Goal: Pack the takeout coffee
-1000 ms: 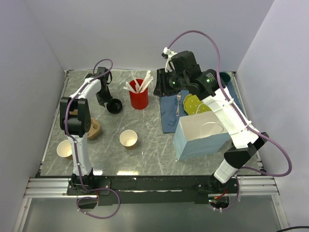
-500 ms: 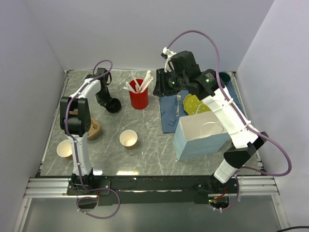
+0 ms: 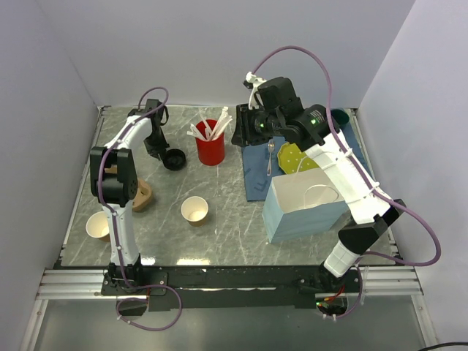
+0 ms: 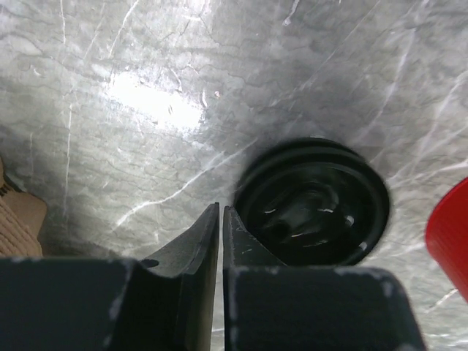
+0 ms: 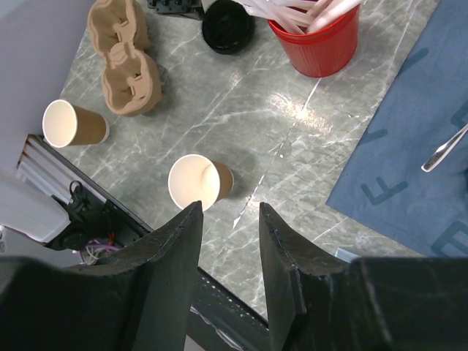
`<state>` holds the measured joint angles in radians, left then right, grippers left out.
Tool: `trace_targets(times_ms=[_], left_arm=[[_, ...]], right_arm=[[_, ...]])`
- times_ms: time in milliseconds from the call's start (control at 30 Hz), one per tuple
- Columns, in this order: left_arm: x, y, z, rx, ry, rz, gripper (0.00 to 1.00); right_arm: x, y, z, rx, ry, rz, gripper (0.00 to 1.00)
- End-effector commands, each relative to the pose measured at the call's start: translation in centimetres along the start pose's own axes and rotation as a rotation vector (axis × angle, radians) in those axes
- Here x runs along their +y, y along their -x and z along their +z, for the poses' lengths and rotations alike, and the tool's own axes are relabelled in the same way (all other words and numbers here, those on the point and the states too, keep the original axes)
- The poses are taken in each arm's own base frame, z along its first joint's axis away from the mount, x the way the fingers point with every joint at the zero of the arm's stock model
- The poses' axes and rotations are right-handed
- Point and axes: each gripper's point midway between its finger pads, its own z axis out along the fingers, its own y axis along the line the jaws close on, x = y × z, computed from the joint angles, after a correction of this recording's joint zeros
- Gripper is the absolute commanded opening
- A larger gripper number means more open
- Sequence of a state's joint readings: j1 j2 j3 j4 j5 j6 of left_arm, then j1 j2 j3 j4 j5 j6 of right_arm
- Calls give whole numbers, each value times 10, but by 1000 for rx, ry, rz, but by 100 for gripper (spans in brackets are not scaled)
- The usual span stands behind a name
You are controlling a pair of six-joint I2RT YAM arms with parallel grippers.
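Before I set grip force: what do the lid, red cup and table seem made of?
The lid: likely plastic, glossy black, highlights on its ridges. The red cup: probably plastic, smooth, even colour. The table: polished grey stone or marble-look laminate, veined, glare patches.

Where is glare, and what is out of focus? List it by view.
Left wrist: bright glare on the grey marble tabletop; the left gripper's black fingers blurred up close; round black plastic lid sharper. Right wrist: fainter glare, right gripper's fingers soft. Top external: even light, no blur.
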<state>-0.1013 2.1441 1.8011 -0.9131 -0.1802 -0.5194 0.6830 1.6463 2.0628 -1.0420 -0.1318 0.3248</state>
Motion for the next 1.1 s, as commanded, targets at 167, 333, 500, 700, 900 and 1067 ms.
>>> trace_targets(times_ms=[167, 333, 500, 700, 900, 1067], left_arm=[[-1, 18, -35, -51, -7, -79, 10], [-18, 17, -32, -88, -136, -58, 21], [-21, 11, -21, -57, -148, -32, 28], [-17, 6, -9, -34, -108, -30, 29], [-18, 1, -4, -28, -125, -25, 32], [-22, -2, 1, -16, -141, -18, 32]], right_arm=[[11, 14, -8, -49, 33, -10, 44], [13, 14, -10, -53, 42, -15, 44], [10, 16, -13, -56, 25, -33, 44], [8, 15, -13, -54, 19, -34, 44], [9, 17, -12, -56, 18, -38, 45], [9, 17, -11, -55, 20, -36, 45]])
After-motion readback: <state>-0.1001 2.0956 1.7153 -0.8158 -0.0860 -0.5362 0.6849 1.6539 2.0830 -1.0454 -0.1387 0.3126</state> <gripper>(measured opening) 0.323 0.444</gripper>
